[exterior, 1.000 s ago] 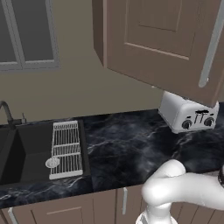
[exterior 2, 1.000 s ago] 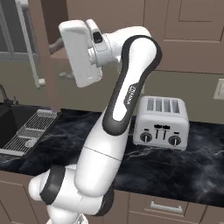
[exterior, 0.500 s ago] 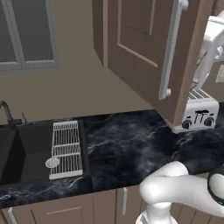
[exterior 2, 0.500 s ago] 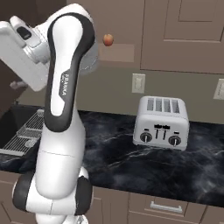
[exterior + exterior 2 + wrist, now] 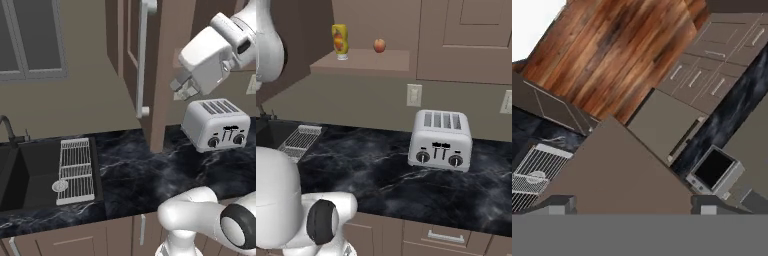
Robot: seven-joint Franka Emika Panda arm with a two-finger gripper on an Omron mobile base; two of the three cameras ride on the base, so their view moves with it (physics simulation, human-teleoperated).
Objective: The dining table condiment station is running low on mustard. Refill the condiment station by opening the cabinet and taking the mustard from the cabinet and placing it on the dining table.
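Now the cabinet [image 5: 155, 75] stands open, its door swung out edge-on toward the left base camera with the long silver bar handle [image 5: 142, 55] on its near face. In the right base view the mustard [image 5: 340, 41] stands upright on the cabinet's lower shelf [image 5: 363, 62], near the shelf's left end, with a small round reddish fruit [image 5: 379, 46] a little to its right. The bottle's long axis is vertical, and its label faces out toward the room.

The gripper [image 5: 186, 90] hangs at the open side of the door, above the toaster [image 5: 216, 123] that sits on the black marble bench [image 5: 125, 175]. The hand points down and away from the shelf: the hand view looks past the door's bottom corner at the floor, the sink rack and base cabinets, not at the bottle. The jaws are spread apart with nothing between them.

So the mustard probably lies behind and above the jaws' present heading. The hand likely has to turn toward the shelf and approach level, closing across the bottle's rounded sides. There is only one arm, and the fruit stands apart enough that it should not crowd the grasp.
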